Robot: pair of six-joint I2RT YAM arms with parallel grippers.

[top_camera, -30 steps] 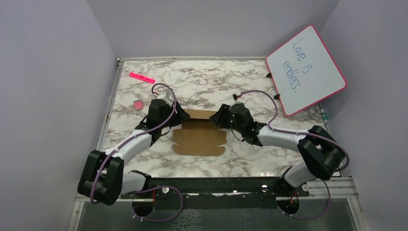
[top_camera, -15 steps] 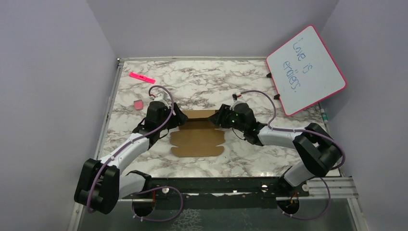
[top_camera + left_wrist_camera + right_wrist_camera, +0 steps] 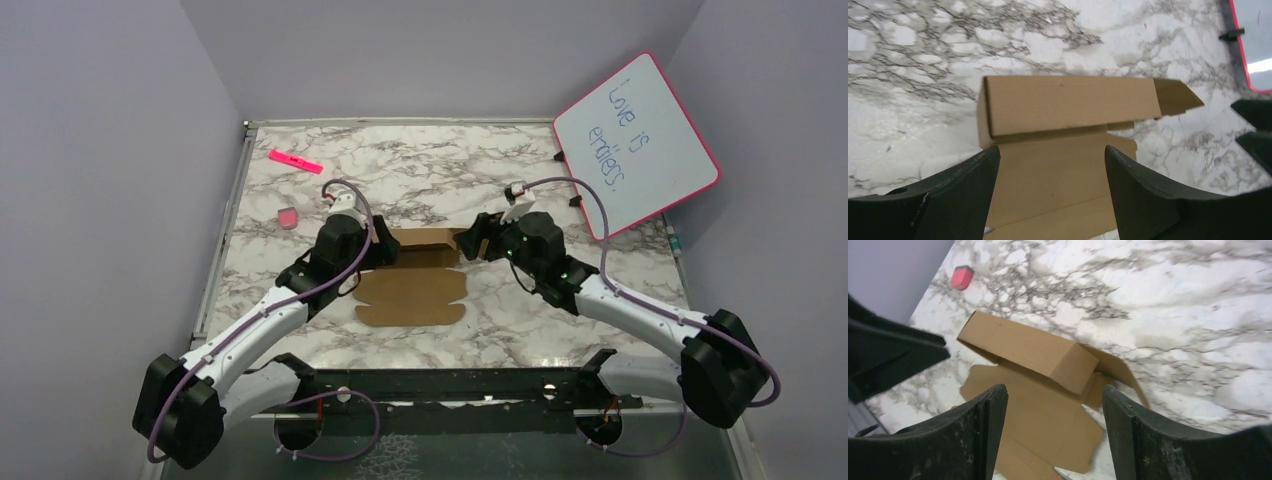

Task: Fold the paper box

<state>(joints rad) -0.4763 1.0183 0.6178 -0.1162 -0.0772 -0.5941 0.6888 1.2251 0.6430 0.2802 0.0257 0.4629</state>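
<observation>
1. Brown cardboard, the paper box [image 3: 412, 278] lies near the middle of the marble table [image 3: 520, 165], between the two grippers.
2. Done so far, by my reading: the far strip of the sheet is folded over into a long, hollow rectangular ridge along the far edge, and a small tab pokes out at its right end.
3. Left to do: the wide near panel with its rounded flaps lies flat on the table. Only short side walls stand, at the ridge's ends, and nothing is closed, so the fold looks less than half finished.
4. Left gripper [image 3: 1051, 150]: its jaws are spread wide at the left end of the ridge, straddling the flat panel just below it. It pinches nothing. Whether the fingers [image 3: 973, 180] brush the panel beneath I cannot tell.
5. Right gripper [image 3: 1054, 388]: its jaws are also spread wide, hanging by the ridge's right end. It holds nothing and appears clear of the cardboard.
</observation>
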